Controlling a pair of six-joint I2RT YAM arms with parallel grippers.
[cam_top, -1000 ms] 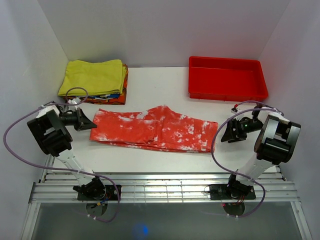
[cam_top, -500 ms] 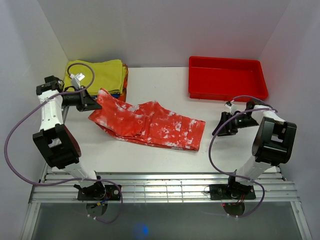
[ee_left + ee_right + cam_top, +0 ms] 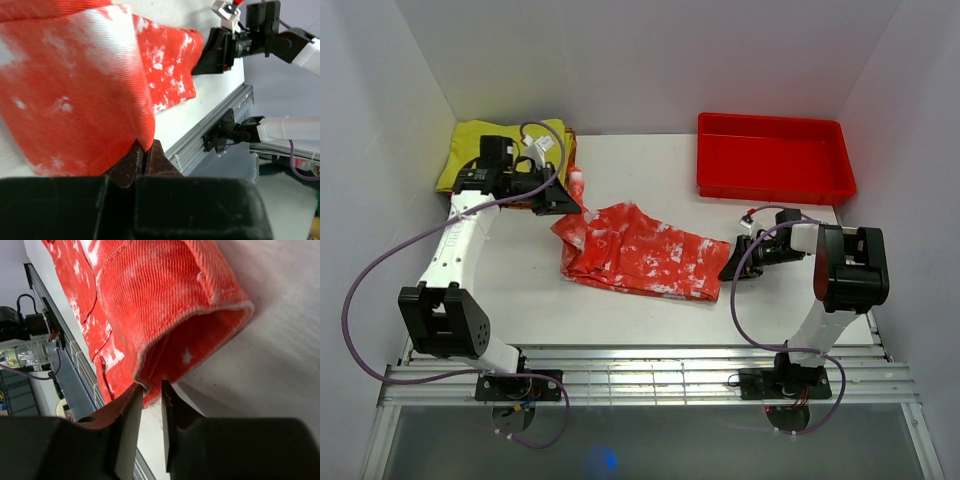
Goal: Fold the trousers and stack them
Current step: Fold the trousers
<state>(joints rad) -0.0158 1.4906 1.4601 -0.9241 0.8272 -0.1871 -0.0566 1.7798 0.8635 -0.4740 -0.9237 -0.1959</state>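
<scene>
Trousers (image 3: 640, 250) left end now sits nearer frame centre, clamped in left claw (image 3: 568, 206); right claw (image 3: 731, 269) barely parted; folding incomplete, unstacked.

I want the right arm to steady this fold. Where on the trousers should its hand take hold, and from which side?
Grip the hemmed edge at the right end of the trousers, coming in low from the right. It gapes open toward the right hand, so one finger could slip under a layer. The left hand holds the other end lifted.

left hand (image 3: 144, 149) clamped, right hand (image 3: 152, 388) slightly parted
</scene>
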